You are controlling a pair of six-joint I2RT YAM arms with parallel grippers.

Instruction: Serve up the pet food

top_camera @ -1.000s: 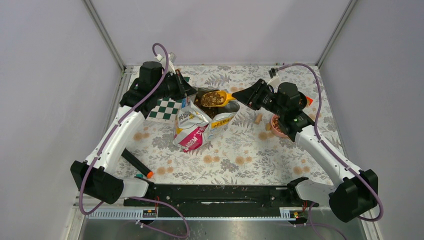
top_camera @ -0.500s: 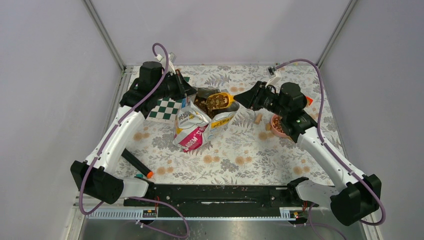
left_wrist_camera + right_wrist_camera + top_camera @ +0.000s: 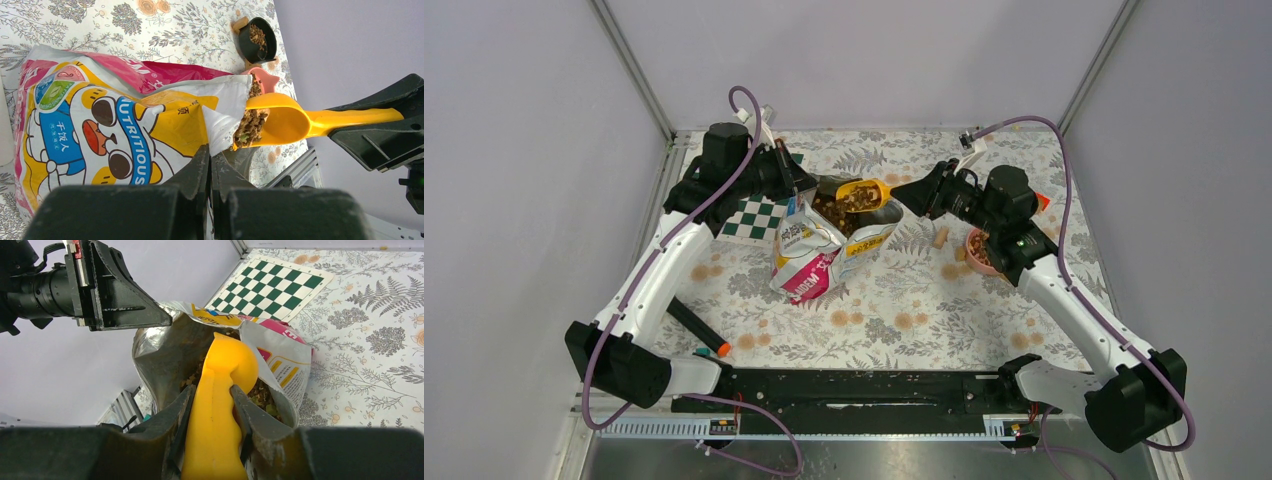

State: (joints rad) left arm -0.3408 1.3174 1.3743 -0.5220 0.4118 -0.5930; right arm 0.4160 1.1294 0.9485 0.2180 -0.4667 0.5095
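The yellow pet-food bag stands open mid-table, and brown kibble shows in its mouth. My left gripper is shut on the bag's torn rim and holds it open. My right gripper is shut on the handle of a yellow scoop. The scoop hangs tilted over the bag's mouth with kibble in its bowl. A pink bowl sits to the right, partly under my right arm.
A green checkerboard lies behind the bag on the left. A black cup holding kibble stands beyond the pink bowl. Tan cork pieces lie near the bowl. A black marker with an orange tip lies front left.
The scoop has shifted slightly right and rolled to a tilt over the bag's mouth, with the right wrist turning. The left gripper and bag have not moved.
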